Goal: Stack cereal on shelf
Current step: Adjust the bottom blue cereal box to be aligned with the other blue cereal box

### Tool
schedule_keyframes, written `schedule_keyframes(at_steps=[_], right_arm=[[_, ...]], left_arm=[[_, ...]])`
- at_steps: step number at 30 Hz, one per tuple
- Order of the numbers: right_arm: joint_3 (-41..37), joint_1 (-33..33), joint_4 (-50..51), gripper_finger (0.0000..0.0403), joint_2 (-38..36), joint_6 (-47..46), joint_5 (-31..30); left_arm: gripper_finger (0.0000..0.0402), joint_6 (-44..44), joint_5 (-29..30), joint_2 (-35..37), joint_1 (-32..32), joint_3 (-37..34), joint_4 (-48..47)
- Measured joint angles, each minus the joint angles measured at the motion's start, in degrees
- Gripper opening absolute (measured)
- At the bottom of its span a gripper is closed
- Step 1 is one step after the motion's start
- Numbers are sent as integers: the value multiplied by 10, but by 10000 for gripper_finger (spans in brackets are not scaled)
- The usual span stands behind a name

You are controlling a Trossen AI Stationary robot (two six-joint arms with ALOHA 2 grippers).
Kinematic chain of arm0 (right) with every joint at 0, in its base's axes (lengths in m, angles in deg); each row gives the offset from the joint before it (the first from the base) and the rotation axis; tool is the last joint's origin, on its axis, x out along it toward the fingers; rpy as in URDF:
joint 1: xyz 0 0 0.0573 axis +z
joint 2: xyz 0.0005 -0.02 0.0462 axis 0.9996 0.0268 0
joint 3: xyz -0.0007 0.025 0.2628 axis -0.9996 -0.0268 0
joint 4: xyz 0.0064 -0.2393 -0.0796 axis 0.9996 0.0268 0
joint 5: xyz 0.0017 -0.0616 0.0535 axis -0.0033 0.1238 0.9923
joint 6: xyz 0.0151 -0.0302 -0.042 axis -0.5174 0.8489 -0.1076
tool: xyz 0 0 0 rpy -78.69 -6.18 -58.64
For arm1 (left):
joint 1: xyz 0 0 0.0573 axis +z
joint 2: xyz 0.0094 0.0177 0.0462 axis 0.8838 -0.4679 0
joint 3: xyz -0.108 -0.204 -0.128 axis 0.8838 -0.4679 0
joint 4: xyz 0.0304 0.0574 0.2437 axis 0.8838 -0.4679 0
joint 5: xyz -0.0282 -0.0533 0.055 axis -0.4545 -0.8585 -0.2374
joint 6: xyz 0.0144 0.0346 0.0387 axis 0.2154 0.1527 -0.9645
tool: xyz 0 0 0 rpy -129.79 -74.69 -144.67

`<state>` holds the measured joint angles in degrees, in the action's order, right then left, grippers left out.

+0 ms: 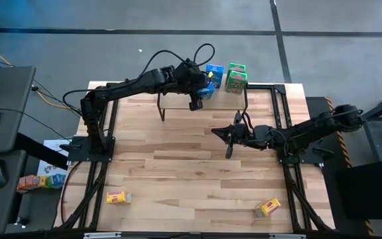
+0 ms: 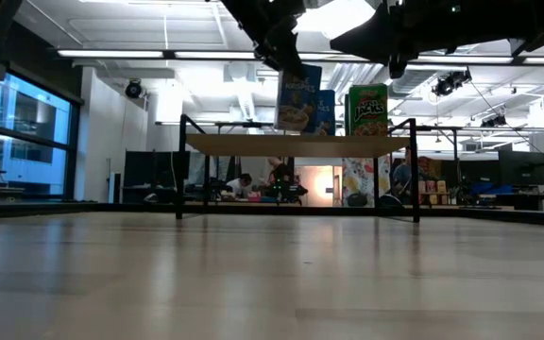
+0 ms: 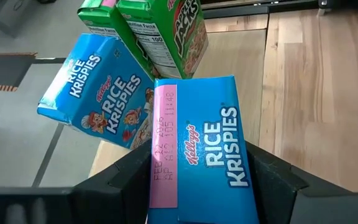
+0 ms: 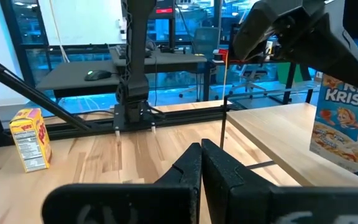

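Over the shelf (image 1: 178,97) our left gripper (image 1: 204,89) clamps a blue cereal box (image 3: 204,152); its blue twin (image 1: 214,72) stands at one o'clock, right gripper (image 1: 223,133) closed.

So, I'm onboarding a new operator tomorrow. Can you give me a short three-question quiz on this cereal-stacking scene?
1. True or false: the left hand holds a blue box.
2. How many yellow boxes lie on the table, off the shelf?
3. The right hand is: A) open over the shelf, B) shut and empty above the table, C) gripping a green box.

Key: 1 true; 2 two; 3 B.
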<state>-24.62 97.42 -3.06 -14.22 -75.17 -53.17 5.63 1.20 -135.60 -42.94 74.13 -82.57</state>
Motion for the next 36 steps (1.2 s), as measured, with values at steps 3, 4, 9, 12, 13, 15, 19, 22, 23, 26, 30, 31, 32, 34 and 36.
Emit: schedule_keyframes(at_steps=[3,4,9,12,13,15,19,22,23,26,30,31,32,34,36], right_arm=[[0,0,0,0,0,0,0],[0,0,0,0,0,0,0],[0,0,0,0,0,0,0],[0,0,0,0,0,0,0],[0,0,0,0,0,0,0],[0,0,0,0,0,0,0],[0,0,0,0,0,0,0],[0,0,0,0,0,0,0],[0,0,0,0,0,0,0],[0,0,0,0,0,0,1],[0,0,0,0,0,0,1],[0,0,0,0,0,0,0],[0,0,0,0,0,0,1],[0,0,-2,0,0,0,1],[0,0,-4,0,0,0,1]], left_arm=[[204,0,0,0,2,0,-4],[204,1,0,0,3,0,-6],[204,-1,13,0,11,0,-21],[204,-4,37,0,12,0,-18],[204,0,39,0,12,0,-18],[204,9,38,0,11,0,-18],[204,16,37,0,11,0,-20],[204,16,19,0,11,-1,-3],[204,18,11,0,11,-1,7],[204,20,-4,0,11,-1,34],[204,21,-11,0,11,-2,67],[204,21,-19,0,12,-8,84],[204,23,-29,0,12,-16,102],[204,32,-54,-1,13,-29,123],[204,34,-73,-1,15,-36,136]])
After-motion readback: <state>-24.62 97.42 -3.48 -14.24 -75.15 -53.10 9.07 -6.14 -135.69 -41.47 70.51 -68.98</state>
